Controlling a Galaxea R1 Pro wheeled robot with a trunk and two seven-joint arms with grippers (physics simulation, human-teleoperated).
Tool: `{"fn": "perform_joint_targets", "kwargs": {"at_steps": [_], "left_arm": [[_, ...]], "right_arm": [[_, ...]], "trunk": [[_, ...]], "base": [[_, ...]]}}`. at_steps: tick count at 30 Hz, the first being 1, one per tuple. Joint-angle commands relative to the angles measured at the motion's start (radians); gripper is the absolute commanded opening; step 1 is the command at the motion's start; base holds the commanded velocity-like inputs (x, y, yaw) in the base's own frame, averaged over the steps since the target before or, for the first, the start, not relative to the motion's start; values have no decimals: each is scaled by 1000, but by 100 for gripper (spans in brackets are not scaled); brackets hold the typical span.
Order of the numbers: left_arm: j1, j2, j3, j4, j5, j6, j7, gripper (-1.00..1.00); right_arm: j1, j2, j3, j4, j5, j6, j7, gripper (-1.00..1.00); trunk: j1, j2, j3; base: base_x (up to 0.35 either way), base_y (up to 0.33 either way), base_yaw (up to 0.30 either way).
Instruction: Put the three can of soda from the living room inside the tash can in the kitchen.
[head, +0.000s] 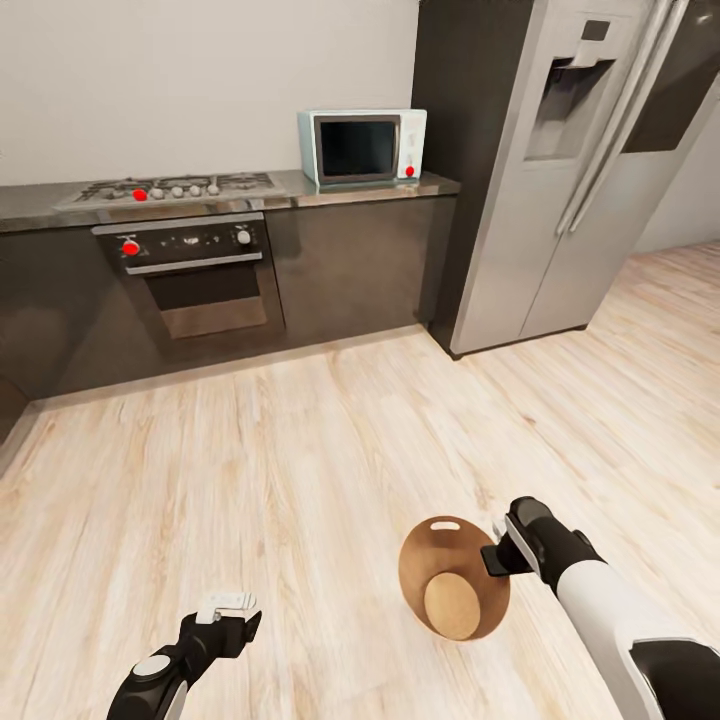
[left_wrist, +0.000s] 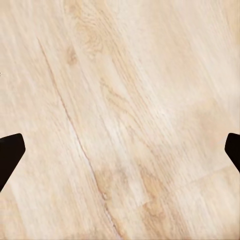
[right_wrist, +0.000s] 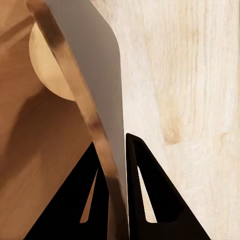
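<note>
The tash can (head: 416, 566) is a round bucket with a tan-brown inside and an oval handle slot. It hangs tilted just above the kitchen's wood floor, at the lower right of the head view. My right gripper (head: 497, 556) is shut on its rim. In the right wrist view one finger of the right gripper (right_wrist: 115, 142) sits inside the wall and one outside, against the grey outer side of the tash can (right_wrist: 90, 60). Its round bottom shows bare. My left gripper (head: 230, 605) hangs open over bare floor, its fingertips (left_wrist: 10, 150) wide apart. The cans of soda are out of view.
Dark grey cabinets (head: 350, 265) run along the far wall with an oven (head: 195, 275), a gas hob (head: 175, 187) and a pale blue microwave (head: 362, 146). A steel fridge (head: 560, 170) stands at the right. Pale wood floor (head: 300, 470) lies between them and me.
</note>
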Motion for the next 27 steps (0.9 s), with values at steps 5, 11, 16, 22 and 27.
{"fn": "perform_joint_targets", "kwargs": {"at_steps": [5, 11, 16, 22, 27], "left_arm": [[0, 0, -1, 0, 0, 0, 0, 100], [0, 0, -1, 0, 0, 1, -1, 100], [0, 0, -1, 2, -2, 2, -3, 100], [0, 0, -3, 29, 0, 2, -4, 100], [0, 0, -4, 37, 1, 2, -4, 100]], "right_arm": [[10, -2, -3, 0, -13, 0, 6, -100], [22, 2, -2, 0, -14, -1, 6, -100], [46, 5, -2, -5, -13, -2, 5, -100], [70, 5, -3, -13, -13, -75, 4, -100], [79, 5, -3, -17, -13, -102, 3, -100]], "trunk": [[-19, 35, 16], [-42, 77, 35], [-61, 112, 50], [-84, 154, 69], [-104, 189, 90]], "base": [[0, 0, 0], [0, 0, 0], [0, 0, 0], [0, 0, 0], [0, 0, 0]]}}
